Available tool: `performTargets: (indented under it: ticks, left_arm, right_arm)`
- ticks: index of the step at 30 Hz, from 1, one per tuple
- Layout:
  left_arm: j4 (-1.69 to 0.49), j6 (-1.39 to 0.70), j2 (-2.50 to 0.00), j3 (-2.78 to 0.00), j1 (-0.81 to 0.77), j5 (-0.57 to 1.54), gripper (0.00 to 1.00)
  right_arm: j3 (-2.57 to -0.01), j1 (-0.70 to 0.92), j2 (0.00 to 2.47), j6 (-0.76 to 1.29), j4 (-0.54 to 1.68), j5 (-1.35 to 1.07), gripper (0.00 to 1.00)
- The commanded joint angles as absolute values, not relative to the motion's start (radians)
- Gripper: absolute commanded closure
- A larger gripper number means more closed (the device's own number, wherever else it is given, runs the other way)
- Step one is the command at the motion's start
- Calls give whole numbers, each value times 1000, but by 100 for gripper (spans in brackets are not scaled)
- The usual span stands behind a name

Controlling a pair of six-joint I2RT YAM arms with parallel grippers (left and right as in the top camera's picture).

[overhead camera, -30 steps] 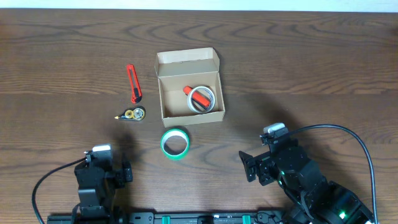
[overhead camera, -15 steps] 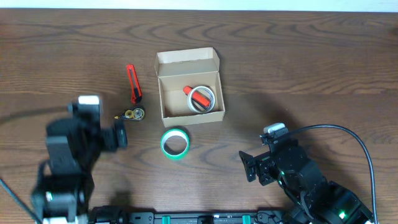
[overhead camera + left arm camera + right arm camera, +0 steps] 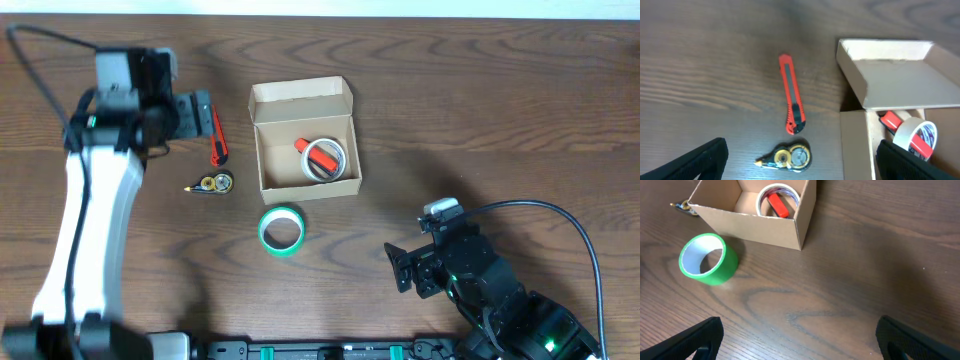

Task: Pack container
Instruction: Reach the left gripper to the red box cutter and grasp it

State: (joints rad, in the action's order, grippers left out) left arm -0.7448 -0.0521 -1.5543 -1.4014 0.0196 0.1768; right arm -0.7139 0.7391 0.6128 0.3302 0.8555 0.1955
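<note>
The tan cardboard container (image 3: pixel 265 150) stands open at the table's middle, its flap lid (image 3: pixel 300 97) folded back. Inside lie a white tape roll (image 3: pixel 326 158) and a red item. A green tape roll (image 3: pixel 282 230) stands just in front of it. A red utility knife (image 3: pixel 216 135) and a yellow-black correction tape dispenser (image 3: pixel 212 183) lie left of it. My left gripper (image 3: pixel 200 112) is open and empty, above the table beside the knife. In the left wrist view its jaws (image 3: pixel 800 170) straddle the dispenser (image 3: pixel 790 156). My right gripper (image 3: pixel 398 268) is open and empty at the front right.
In the left wrist view the knife (image 3: pixel 791 95) lies left of the container wall (image 3: pixel 855 145). The right wrist view shows the green roll (image 3: pixel 707 258) and the container (image 3: pixel 760 227) far ahead, with bare wood between its jaws (image 3: pixel 797 340).
My left arm has swung from the table's front left up to the far left, ending beside the knife. The right arm and all objects have not moved.
</note>
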Motion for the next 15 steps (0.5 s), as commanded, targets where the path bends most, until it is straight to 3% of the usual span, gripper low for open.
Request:
performTargets:
  ticks: [1,15]
  left_arm:
    - [-778,-97,-1690,-1510,26,181,4]
    - [-916,-152,-2056,-1760,28,173,4]
  right_arm:
    - [-710,748,608,344,857,206,1]
    - [-710,748,608,344,857,206,1]
